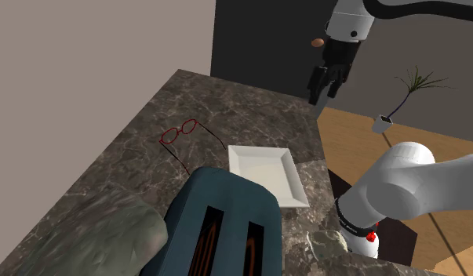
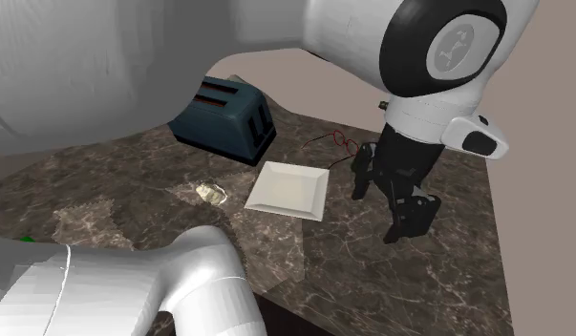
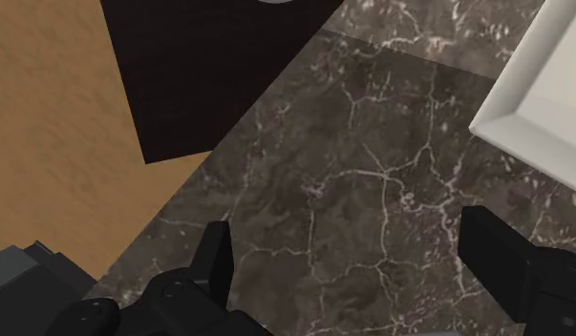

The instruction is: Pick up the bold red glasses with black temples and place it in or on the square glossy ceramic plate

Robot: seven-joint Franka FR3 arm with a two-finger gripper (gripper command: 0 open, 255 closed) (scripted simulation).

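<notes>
Black fingers hanging spread wide over the dark marble desk, gripping nothing.
In the shoulder view, the red-framed glasses with dark temples are lying on the desk at left. The square glossy white plate is sitting near them to the right, and the fingers are hovering by the desk's right edge.

The glasses have thin red rims and dark temples. They lie open and flat on the dark marbled tabletop, lenses at the far end and temples reaching nearer. To their right in the shoulder view, near but apart, the square white plate with a raised rim lies flat.
</notes>
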